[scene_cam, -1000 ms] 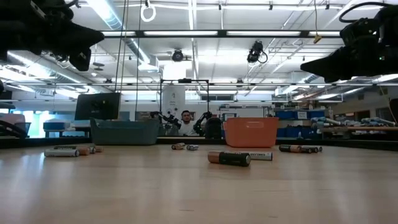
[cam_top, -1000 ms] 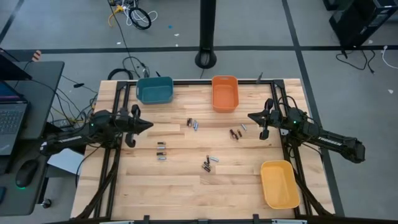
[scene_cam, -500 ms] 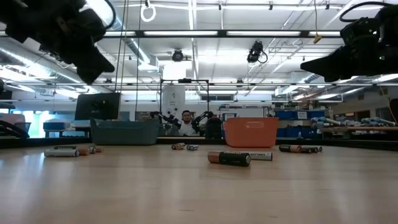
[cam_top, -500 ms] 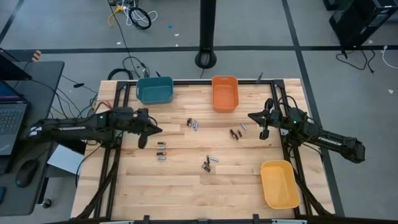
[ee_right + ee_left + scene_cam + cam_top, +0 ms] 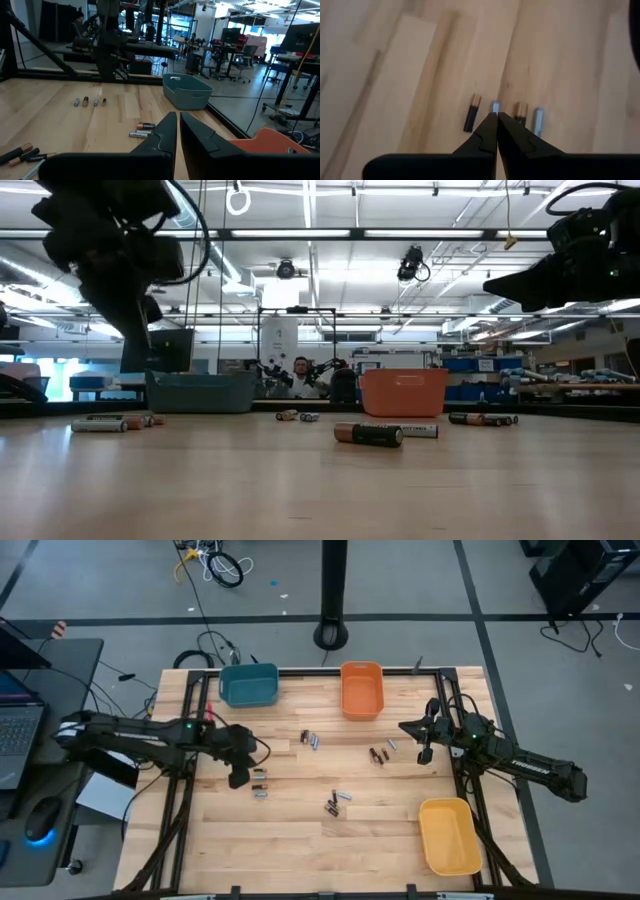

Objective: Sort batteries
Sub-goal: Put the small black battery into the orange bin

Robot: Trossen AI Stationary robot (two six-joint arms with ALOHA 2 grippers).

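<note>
Batteries (image 5: 496, 107) | on table, just beyond closed left jaws' tips

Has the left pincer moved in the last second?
Yes. The left pincer has swung inward from the table's left edge and now hangs by the batteries below the teal bin.

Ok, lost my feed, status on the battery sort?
Left gripper shut, empty, over the left battery cluster. Right gripper shut, empty, waiting beside the right-hand batteries. Nothing in the way.
</note>
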